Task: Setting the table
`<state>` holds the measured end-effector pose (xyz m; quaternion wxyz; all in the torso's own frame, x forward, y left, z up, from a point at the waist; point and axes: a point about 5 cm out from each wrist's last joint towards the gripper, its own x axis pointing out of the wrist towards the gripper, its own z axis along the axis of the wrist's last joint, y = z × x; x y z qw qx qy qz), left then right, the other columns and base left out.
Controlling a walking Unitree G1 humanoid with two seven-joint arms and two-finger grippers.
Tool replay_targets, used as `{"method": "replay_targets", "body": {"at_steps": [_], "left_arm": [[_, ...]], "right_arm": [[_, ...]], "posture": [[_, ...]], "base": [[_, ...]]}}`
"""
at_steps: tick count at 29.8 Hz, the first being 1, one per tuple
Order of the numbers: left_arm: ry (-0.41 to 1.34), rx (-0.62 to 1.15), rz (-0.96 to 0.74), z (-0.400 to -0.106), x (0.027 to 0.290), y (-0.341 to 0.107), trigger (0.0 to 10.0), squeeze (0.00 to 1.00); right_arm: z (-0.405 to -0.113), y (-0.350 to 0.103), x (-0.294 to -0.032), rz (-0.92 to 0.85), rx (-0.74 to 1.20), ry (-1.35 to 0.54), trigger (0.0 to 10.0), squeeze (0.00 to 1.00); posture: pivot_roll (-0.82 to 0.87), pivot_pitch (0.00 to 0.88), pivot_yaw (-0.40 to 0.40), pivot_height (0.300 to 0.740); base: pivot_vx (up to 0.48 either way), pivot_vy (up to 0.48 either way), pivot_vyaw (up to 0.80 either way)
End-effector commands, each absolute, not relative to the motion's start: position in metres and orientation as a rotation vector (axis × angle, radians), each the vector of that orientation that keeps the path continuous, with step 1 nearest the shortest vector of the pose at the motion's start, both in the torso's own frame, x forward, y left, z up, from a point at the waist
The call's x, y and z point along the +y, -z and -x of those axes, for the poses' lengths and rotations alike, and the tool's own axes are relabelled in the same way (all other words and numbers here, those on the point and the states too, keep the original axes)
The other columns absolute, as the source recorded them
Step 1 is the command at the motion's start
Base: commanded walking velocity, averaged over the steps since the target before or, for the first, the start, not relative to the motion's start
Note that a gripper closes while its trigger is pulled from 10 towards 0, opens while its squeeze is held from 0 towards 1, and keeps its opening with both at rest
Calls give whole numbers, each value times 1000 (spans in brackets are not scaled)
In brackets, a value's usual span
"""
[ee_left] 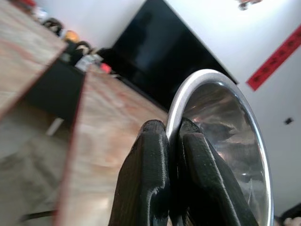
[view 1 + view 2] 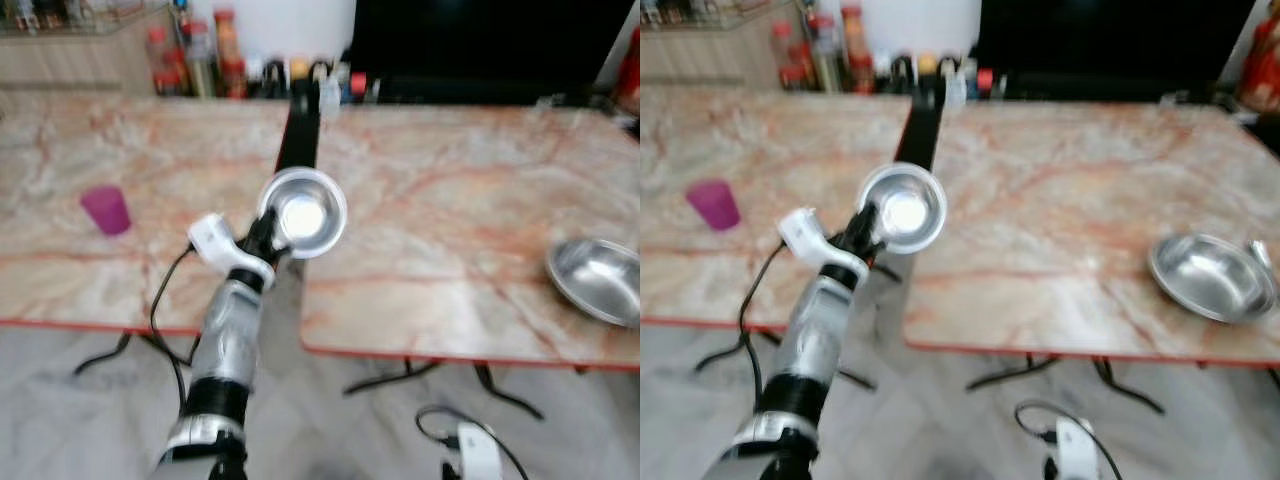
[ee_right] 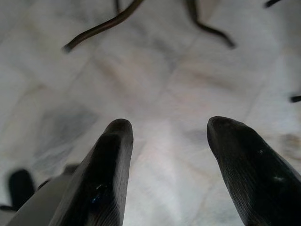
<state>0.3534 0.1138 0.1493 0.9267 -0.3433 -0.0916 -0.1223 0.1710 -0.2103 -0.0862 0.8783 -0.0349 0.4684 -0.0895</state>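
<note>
My left gripper [image 2: 268, 232] is shut on the rim of a small steel bowl [image 2: 303, 213], held tilted above the gap between two marble tables. In the left wrist view both black fingers [image 1: 155, 179] pinch that bowl's rim [image 1: 207, 77]. A second, wider steel bowl [image 2: 598, 280] lies on the right table [image 2: 450, 200] near its front edge. A purple cup [image 2: 106, 209] stands on the left table [image 2: 60, 160]. My right gripper [image 3: 169, 141] hangs open over the pale floor, with nothing between its fingers.
Bottles and jars [image 2: 200, 60] line the back of the tables by a dark screen [image 2: 480, 45]. A black strip [image 2: 300, 130] runs along the gap between the tables. Table legs stand on the tiled floor, and a cable hangs above it.
</note>
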Motion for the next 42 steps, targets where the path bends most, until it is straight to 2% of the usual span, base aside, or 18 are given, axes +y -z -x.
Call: {"method": "replay_targets", "body": {"at_steps": [1,12,32,42], "left_arm": [[253,-208,696,-355,118,-155,10000,0],[252,-202,687,-355,118,-155,10000,0],[227,-187,666,-356,121,-152,10000,0],[191,-172,641,-356,127,-148,10000,0]], "right_arm": [[-171,88,-201,50,979,169,10000,0],[-171,88,-200,57,981,161,10000,0],[-170,89,-198,51,980,163,10000,0],[-170,89,-199,53,981,164,10000,0]], "posture": [[-8,0,-22,740],[-7,0,-18,740],[-9,0,-18,740],[-8,0,-22,740]], "base": [[0,-465,0],[0,-456,0],[269,-394,0],[147,-66,0]]}}
